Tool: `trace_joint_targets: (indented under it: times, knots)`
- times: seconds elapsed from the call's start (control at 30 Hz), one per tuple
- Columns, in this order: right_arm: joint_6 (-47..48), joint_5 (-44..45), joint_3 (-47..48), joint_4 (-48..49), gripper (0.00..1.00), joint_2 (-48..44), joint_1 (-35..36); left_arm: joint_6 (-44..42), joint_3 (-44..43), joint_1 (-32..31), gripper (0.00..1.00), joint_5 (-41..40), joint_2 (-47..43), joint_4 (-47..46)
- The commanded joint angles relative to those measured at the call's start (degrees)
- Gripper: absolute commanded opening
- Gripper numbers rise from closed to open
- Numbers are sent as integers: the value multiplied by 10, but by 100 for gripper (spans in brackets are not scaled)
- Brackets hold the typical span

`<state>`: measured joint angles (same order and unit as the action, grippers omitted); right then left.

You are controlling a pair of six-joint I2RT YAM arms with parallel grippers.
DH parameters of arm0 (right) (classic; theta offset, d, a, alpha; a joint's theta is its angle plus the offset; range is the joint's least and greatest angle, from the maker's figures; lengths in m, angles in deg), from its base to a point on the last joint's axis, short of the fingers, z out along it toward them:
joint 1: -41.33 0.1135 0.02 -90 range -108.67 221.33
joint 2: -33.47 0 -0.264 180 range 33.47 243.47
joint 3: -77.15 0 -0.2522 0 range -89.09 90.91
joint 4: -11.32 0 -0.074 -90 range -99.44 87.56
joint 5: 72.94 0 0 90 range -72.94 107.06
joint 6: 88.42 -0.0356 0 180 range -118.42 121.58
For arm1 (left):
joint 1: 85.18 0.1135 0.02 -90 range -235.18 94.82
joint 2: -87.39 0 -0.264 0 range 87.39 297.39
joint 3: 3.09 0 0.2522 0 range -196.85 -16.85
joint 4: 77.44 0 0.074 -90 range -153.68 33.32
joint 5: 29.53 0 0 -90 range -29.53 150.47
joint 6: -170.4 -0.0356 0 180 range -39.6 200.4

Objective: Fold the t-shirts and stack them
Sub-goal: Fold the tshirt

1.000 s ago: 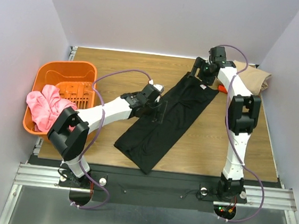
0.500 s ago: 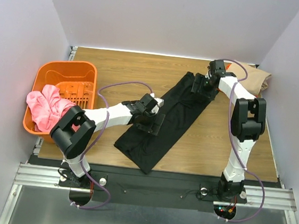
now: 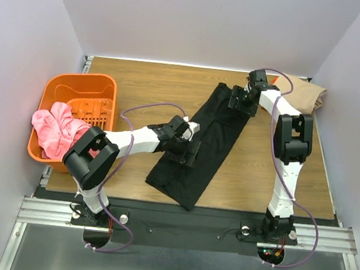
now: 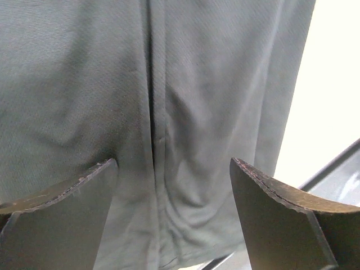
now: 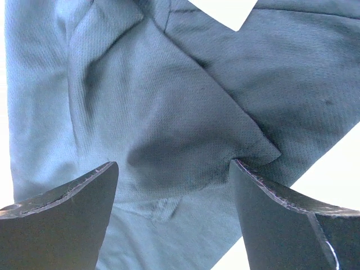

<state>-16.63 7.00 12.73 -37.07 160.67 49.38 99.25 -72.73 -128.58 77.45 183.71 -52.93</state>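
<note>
At the left edge, the orange basket (image 3: pixel 105 81) and its pink cloth (image 3: pixel 53 132) sit as before. In mid-frame the black t-shirt (image 3: pixel 218 129) is a strip about as wide as a second ago, slanting from lower centre to upper right, its lower end shifted rightward. The left gripper (image 3: pixel 189 152) has moved down over the strip's left edge, fingers apart, clamping nothing. Bare table (image 3: pixel 153 84) lies open on both sides. The right gripper (image 3: pixel 240 101) has come over the top end, fingers spread. The tan t-shirt (image 3: pixel 308 94) fills the upper right corner.
</note>
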Motion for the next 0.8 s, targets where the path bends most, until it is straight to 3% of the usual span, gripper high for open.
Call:
trace_joint_targets:
  times: [0.0,0.5,0.77]
  knots:
    - [-5,13,32,17,86,76,12,25,4,-4,93,62,16,-20]
    - [-52,-43,302,17,86,255,22,111,-134,-72,93,99,123,-77]
    - [-41,-118,378,26,88,256,24,108,-213,-73,93,-43,81,-14]
